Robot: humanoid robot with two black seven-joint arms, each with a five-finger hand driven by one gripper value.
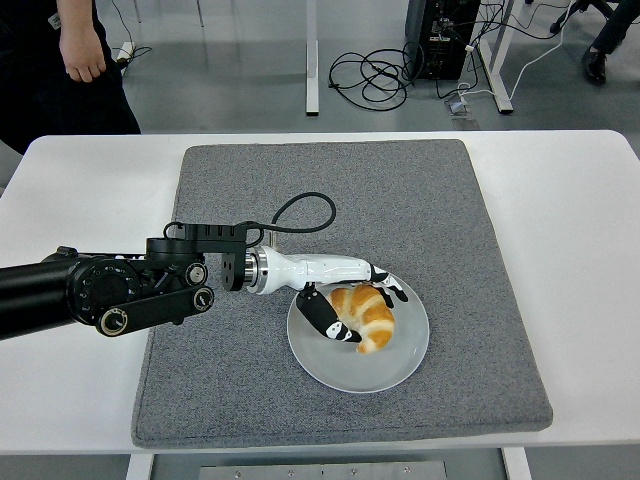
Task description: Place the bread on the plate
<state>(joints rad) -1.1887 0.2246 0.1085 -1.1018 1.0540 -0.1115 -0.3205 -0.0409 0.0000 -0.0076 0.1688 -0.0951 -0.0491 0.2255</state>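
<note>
A golden croissant-shaped bread point(372, 322) lies near the middle of the round grey plate point(398, 364), which sits on the grey mat point(430, 200). My left hand point(366, 310) reaches in from the left at the end of a black arm with a white wrist. It is closed around the bread, with its thumb point(325, 320) on the near-left side and its fingers point(388, 288) over the far side. The bread rests on the plate inside this grasp. The right arm does not show.
The mat covers the middle of the white table point(580, 250). A black cable loop point(300, 205) rises off my left wrist. A person in dark clothes point(60, 60) stands beyond the table's far left corner, one hand hanging there.
</note>
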